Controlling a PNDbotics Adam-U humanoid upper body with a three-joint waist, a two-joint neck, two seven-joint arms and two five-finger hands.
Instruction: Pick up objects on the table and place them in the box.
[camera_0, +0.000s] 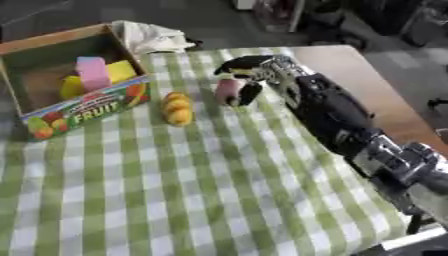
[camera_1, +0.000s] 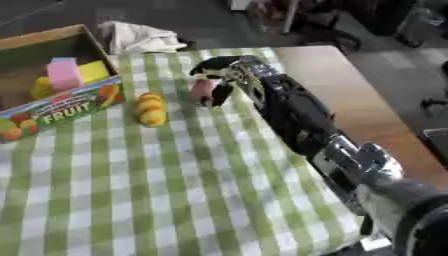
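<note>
**Right hand open around a pink piece, box waiting to the left**

Nearest the camera, the green-and-white checked tablecloth (camera_0: 175, 200) lies bare of task things, and only the robot's right arm (camera_0: 341, 120) crosses it, coming in from the lower right and stretching up toward the middle of the table. No left hand shows in either view.

Further up, the right hand (camera_0: 249, 75) hangs over a small pink object (camera_0: 227, 90), with dark fingers curled down on both sides of it. The hand is open around the object, not pinching it yet; whether the piece has left the cloth cannot be told. Just to its left, apart from the hand, lies a lumpy yellow-orange fruit-like toy (camera_0: 178, 109), untouched on the cloth.

Beyond that, at the table's left edge, stands the cardboard box (camera_0: 52, 47), open at the top. Inside it are a pink block (camera_0: 92, 72) standing upright and something yellow (camera_0: 122, 70) behind and beside it. So the job seems partly done: some pieces boxed, one between the open fingers, one left on the table.

As a judgement, the step in hand is the grasp. The next move calls for closing the fingers on the pink object, lifting it clear, carrying it left over the yellow-orange toy and above the box's near wall, then letting go over the open space.

The box front carries printed fruit pictures and the word "FRUIT" (camera_1: 68, 115) in pale letters on green. A smaller line on the red band above it cannot be read.

At the far edge, a crumpled white cloth (camera_0: 153, 36) lies behind the box.
</note>
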